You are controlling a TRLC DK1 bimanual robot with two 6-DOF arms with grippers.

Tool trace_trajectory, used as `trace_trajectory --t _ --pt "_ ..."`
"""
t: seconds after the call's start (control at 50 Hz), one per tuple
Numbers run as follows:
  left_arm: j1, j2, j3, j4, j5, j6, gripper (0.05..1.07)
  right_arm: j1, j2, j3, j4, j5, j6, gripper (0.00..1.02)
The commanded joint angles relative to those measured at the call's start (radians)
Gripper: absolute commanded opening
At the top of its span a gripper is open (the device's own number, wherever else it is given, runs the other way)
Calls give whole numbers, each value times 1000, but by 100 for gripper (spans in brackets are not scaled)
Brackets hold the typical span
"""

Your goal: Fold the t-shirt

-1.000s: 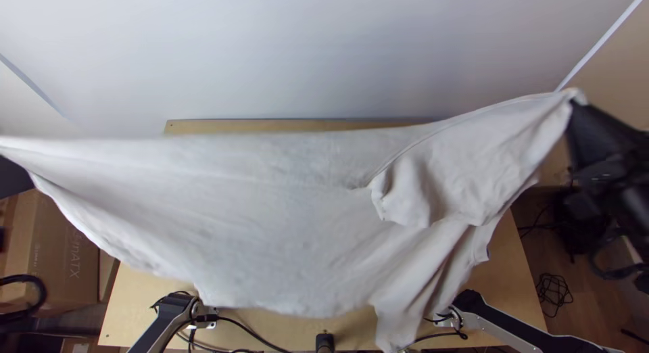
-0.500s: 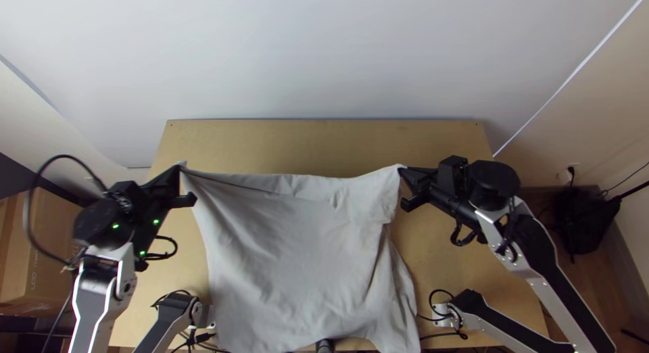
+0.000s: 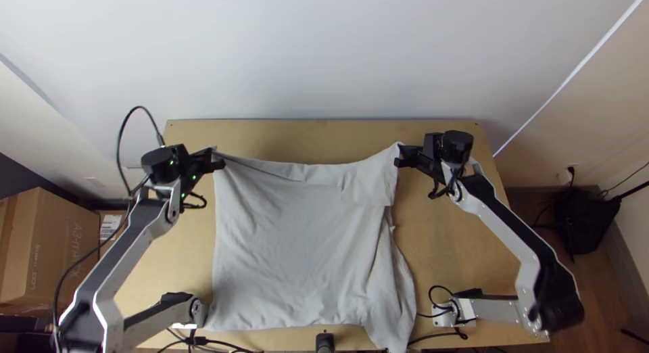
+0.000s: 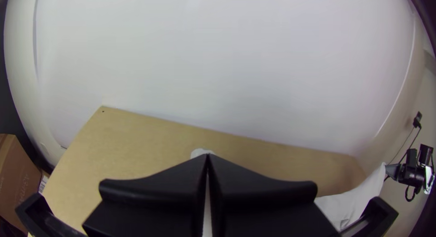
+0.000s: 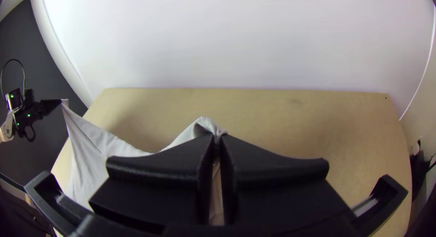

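The light grey t-shirt [image 3: 304, 238] hangs by two upper corners, its lower part reaching the table's near edge. My left gripper [image 3: 215, 155] is shut on the upper left corner; in the left wrist view my left gripper [image 4: 207, 157] has a bit of cloth [image 4: 200, 152] past its tips. My right gripper [image 3: 400, 153] is shut on the upper right corner; in the right wrist view my right gripper [image 5: 218, 139] pinches bunched cloth [image 5: 206, 124]. The top edge sags slightly between them. A smaller flap of cloth lies over the shirt's upper right part.
The wooden table [image 3: 446, 245] shows on both sides of the shirt and behind it. A white wall [image 3: 324, 55] rises past its far edge. A cardboard box [image 3: 51, 251] stands at the left, and a black bag [image 3: 580, 218] on the floor at the right.
Both grippers came inward and down with the shirt from high and wide. Since half a second ago they moved toward the table's far edge, the left also inward, drawing the shirt's lower part along.
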Motion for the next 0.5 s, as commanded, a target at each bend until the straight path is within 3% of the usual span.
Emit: trace_trajectory --t 0.0,0.48 --pt "23 152 110 58 13 22 8 -40 132 95 66 1 1 2" --pt "32 709 574 71 35 10 8 -103 636 572 59 35 13 2"
